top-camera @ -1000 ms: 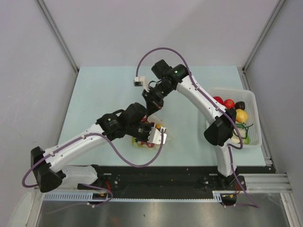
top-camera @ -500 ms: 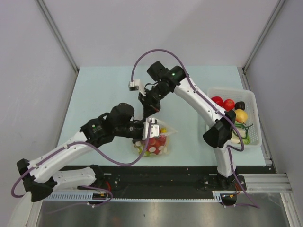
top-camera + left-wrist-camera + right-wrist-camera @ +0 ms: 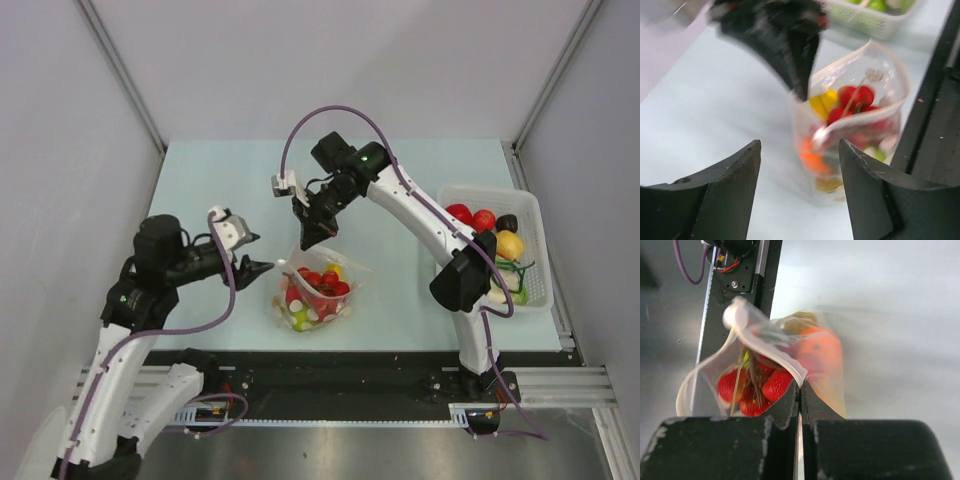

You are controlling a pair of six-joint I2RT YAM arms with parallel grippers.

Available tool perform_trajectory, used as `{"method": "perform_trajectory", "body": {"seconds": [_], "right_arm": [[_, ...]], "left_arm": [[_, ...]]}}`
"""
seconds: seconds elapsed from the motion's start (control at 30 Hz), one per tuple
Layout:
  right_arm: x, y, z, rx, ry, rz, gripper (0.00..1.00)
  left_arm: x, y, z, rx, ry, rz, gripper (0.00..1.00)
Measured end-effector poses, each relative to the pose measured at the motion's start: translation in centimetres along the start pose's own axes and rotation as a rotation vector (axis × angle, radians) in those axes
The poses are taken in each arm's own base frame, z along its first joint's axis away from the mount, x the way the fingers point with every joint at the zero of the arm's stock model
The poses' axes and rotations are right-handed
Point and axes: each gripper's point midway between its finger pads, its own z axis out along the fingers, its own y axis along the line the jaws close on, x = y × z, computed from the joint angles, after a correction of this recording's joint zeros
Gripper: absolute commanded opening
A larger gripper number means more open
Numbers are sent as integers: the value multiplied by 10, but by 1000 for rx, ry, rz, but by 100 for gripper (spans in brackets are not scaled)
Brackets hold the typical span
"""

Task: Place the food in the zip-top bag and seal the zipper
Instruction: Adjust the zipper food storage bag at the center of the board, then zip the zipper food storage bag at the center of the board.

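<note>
The zip-top bag [image 3: 318, 298] hangs above the surface [image 3: 220, 180], food [image 3: 312, 279] inside, its mouth gaping. The right hand [image 3: 306, 240] pinches its rim. The left hand [image 3: 262, 267] is open and empty, just beside it. Next, I think, it should press the zipper [image 3: 784, 361] shut.

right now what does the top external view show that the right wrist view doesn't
Only the top view: the white basket with food left in it, and the left gripper, apart from the zip-top bag. Only the right wrist view: close up, the right gripper shut on the bag's mouth edge. Both: the bag, unsealed, holding red pieces.
</note>
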Motion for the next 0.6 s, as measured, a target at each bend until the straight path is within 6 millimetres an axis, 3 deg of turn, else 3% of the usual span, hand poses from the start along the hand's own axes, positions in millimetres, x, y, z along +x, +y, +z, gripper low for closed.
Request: {"method": "perform_trajectory", "body": {"seconds": [0.07,0.13,0.23,0.33,0.6], "right_arm": [[-3,-1,2,-2,-9,-37,0],[-7,-2,4,-1,-19,-85,0],[-12,-4,7,3,-29,-131,0],[-16,-6,8,11,-40,-154,0],[-23,-10,10,24,-58,-166,0]], "left_arm": [[7,14,-13,-44,6,-18,67],[28,32,-23,-71,46,-74,68],[57,43,-25,-39,101,-144,70],[74,31,-21,68,123,-159,71],[71,-13,-18,134,-30,-105,72]]}}
